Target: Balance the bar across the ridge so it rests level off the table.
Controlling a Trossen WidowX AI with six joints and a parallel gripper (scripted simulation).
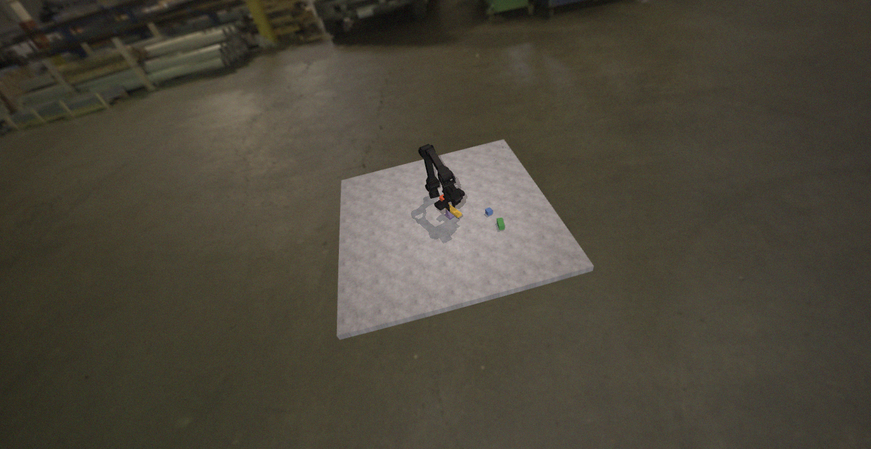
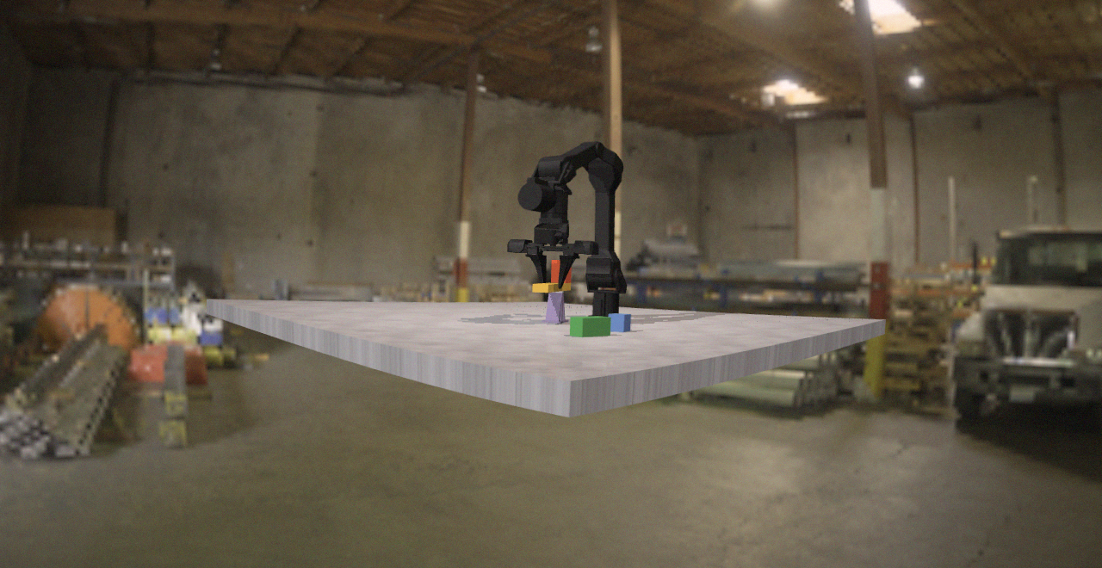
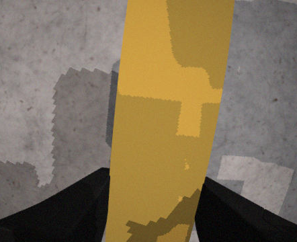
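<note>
The hand [image 2: 552, 275] pointed straight down over the middle of the grey bench [image 2: 492, 368], its two black fingers closed on the long sides of the yellow bar [image 3: 166, 139], which it held between them. In the wrist view the bar ran straight away from the hand, filling the gap between the fingers and reaching out well past their tips, with the bench surface showing on both sides of it. A dark shadow crossed the bar's near end at the bottom edge of that view.

From the exterior view the bar [image 2: 551, 287] lay roughly level, directly above the purple ridge [image 2: 554, 309], which stood on the bench under the hand. The bar's underside sat at or just over the ridge's peak; whether they touched could not be told. Both ends of the bar were off the bench. An orange piece [image 2: 554, 270] stood upright between the fingers above the bar.

A green block [image 2: 589, 325] and a blue block [image 2: 619, 322] sat on the bench near the ridge, apart from it and from the hand.
</note>
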